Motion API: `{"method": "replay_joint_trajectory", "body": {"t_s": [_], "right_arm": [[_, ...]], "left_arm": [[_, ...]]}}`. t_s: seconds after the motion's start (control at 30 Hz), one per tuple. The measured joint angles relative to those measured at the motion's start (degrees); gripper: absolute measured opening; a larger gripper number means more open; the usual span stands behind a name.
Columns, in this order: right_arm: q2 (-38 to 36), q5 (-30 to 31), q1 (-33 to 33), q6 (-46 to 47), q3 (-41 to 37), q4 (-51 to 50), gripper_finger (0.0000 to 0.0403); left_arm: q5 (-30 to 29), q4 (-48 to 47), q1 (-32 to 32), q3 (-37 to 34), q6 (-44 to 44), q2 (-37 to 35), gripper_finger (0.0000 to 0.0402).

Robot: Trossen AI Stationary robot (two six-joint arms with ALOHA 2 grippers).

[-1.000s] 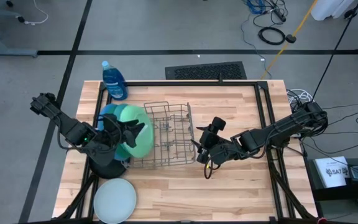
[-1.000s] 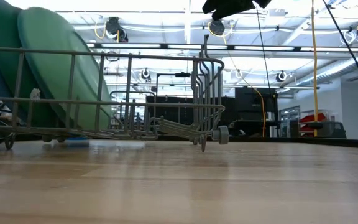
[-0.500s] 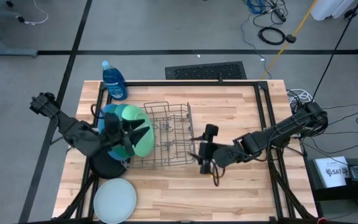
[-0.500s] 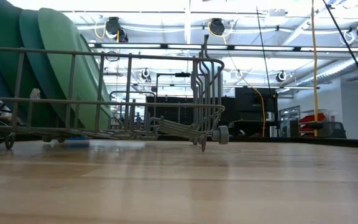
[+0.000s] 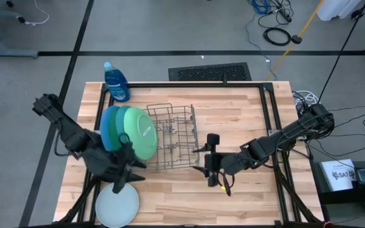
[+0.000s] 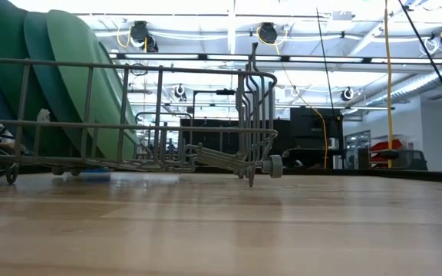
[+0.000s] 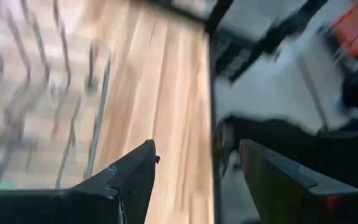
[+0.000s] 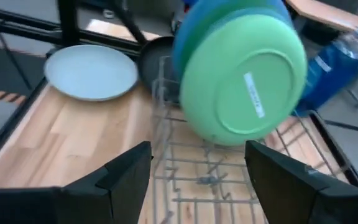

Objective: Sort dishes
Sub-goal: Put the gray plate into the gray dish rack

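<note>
With four plates racked upright, the pale blue-white plate (image 5: 116, 203) at the table's near edge is being approached by the empty, parted left gripper (image 5: 127, 179), and a rim-edge grip is judged advisable, while the right gripper (image 5: 211, 170) is being held open beside the wire rack (image 5: 173, 140).

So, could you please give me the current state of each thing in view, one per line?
Large blue plate: on edge in rack.
Dark green plate: on edge in rack.
Teal plate: on edge in rack.
Light green plate: on edge in rack.
Pale plate: flat on table.
Black plate: flat on table.
Wire rack: upright.
Left tool: open, empty.
Right tool: open, empty.
</note>
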Motion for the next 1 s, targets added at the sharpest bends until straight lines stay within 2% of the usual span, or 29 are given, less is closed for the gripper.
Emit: {"method": "replay_joint_trajectory", "body": {"t_s": [0.17, 0.43, 0.5, 0.6, 0.87, 1.0], "right_arm": [[2.4, 1.8, -1.1, -1.0, 0.0, -0.4, 0.0251], [3.2, 16.2, -7.3, 20.1, 0.0, -7.1, 0.0251], [3.2, 15.8, -8.7, 23.0, 0.0, -8.0, 0.0251], [3.8, 11.9, -11.2, 28.1, 0.0, -9.0, 0.0251], [6.4, 11.8, -15.4, 34.3, 0.1, -11.0, 0.0249], [7.4, 9.8, -16.8, 34.8, 0.2, -10.6, 0.0222]], "left_arm": [[4.3, -6.2, -1.3, 0.0, -6.3, 3.2, 0.0231], [2.4, -3.1, -3.1, 0.0, -6.7, 4.5, 0.0231], [1.2, -2.7, -3.8, 0.0, -6.7, 4.5, 0.0231], [0.0, -2.7, -4.5, 0.0, -6.3, 4.5, 0.0231], [-1.8, -2.7, -4.8, 0.0, -5.5, 4.5, 0.0231], [-2.7, -2.6, -4.8, 0.0, -4.1, 4.5, 0.0231]]}}
